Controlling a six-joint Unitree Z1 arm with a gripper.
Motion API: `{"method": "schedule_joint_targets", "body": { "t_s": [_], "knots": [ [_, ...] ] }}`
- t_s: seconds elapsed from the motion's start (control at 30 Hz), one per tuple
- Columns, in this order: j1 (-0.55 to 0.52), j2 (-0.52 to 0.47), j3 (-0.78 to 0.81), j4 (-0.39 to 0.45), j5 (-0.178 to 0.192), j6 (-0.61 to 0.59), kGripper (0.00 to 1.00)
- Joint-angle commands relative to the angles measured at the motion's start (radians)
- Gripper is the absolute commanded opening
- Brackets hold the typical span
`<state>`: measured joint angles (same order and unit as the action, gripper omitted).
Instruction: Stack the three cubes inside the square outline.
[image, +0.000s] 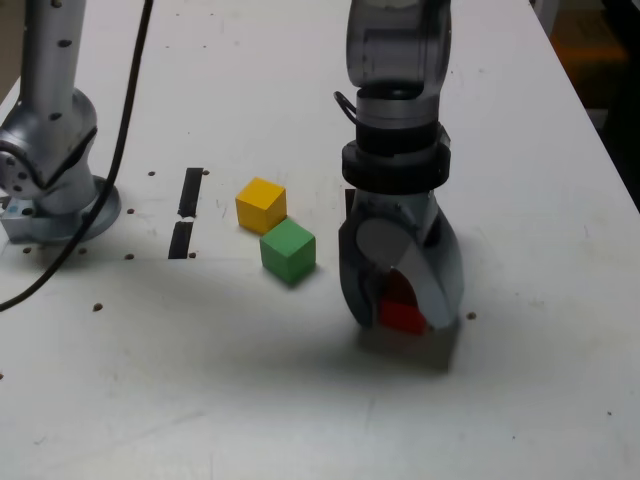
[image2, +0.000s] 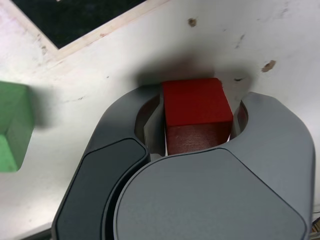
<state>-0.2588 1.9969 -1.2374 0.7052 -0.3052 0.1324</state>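
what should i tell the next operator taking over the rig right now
Gripper: down at the table, jaws around the red cube, which sits between them; a firm grip cannot be confirmed.
Yellow cube and green cube: on the table towards the exterior view's left of the gripper, touching at a corner, untouched.
Square outline: not clearly in view; a dark edge shows beside the gripper.
Done: nothing stacked.
Left: place red in the outline, then stack the other two on it.

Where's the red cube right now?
In the exterior view the red cube sits on the table between the gripper's jaws, right of the green cube and yellow cube.
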Motion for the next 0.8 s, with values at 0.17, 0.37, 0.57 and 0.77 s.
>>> {"method": "schedule_joint_targets", "body": {
  "t_s": [0.17, 0.37, 0.57, 0.77],
  "knots": [
    [-0.003, -0.037, 0.045, -0.048, 0.054, -0.033, 0.04],
    [-0.004, -0.096, 0.017, 0.086, 0.172, -0.157, 0.03],
    [-0.003, -0.141, -0.132, 0.394, 0.308, -0.249, 0.03],
    [0.021, -0.128, -0.181, 0.475, 0.312, -0.25, 0.03]
  ]
}}
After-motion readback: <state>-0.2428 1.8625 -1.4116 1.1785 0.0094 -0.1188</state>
